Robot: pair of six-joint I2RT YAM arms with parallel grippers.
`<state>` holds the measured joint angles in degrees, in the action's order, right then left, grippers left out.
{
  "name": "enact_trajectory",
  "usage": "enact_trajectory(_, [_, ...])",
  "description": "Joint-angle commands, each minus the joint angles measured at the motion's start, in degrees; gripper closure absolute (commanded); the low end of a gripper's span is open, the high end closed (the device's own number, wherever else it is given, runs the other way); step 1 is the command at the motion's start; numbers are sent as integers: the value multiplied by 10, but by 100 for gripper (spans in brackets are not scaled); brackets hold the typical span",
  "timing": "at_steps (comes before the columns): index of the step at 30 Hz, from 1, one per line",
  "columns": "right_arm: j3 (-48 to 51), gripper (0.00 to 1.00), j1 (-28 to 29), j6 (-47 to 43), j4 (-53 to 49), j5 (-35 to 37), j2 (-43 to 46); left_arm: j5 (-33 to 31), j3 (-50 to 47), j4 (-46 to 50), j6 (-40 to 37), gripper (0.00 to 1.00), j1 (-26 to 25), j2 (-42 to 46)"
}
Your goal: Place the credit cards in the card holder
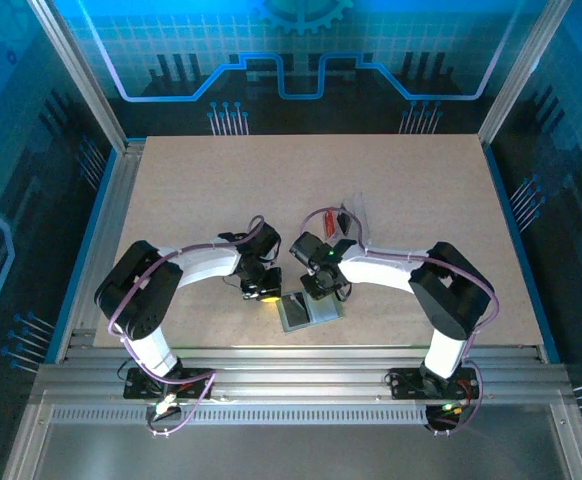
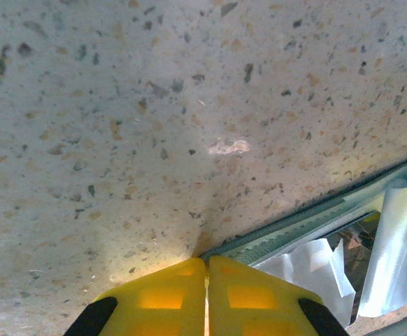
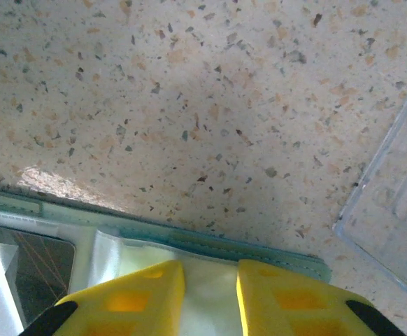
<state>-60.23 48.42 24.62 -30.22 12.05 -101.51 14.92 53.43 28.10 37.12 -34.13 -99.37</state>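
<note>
The pale grey-green card holder (image 1: 323, 312) lies open on the table near the front edge. A black card (image 1: 293, 312) sits on its left half and shows as a dark panel (image 3: 39, 269) in the right wrist view. A red card (image 1: 329, 220) lies farther back beside a clear tray. My right gripper (image 3: 210, 273) hovers over the holder's glossy inner face (image 3: 210, 294), jaws slightly parted with nothing between them. My left gripper (image 2: 205, 264) is shut on the holder's left edge (image 2: 308, 234).
A clear rigid plastic tray (image 1: 353, 218) lies behind the right gripper, and its corner (image 3: 392, 210) shows at the right of the right wrist view. Both arms crowd the front middle of the speckled table (image 1: 221, 180). A metal rail (image 1: 291, 360) borders the front.
</note>
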Motion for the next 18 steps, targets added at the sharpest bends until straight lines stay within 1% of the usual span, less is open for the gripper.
enact_trajectory(1, [28,78,16,24,-10,-18,-35,-4,-9,-169,-6,92,-31,-64])
enact_trajectory(3, [39,84,16,31,4,-34,-32,-3,-7,-169,-6,92,-31,-66])
enact_trajectory(6, [43,99,16,35,10,-42,-22,-1,-6,-171,-7,92,-31,-68])
enact_trajectory(7, [43,100,17,34,9,-43,-16,-1,-6,-171,-7,92,-32,-70])
enact_trajectory(15, [-22,100,22,21,-51,-12,32,3,0,-180,-5,92,-39,-86])
enact_trajectory(18, [-42,100,27,23,-63,-34,44,-4,0,-179,0,92,-41,-86])
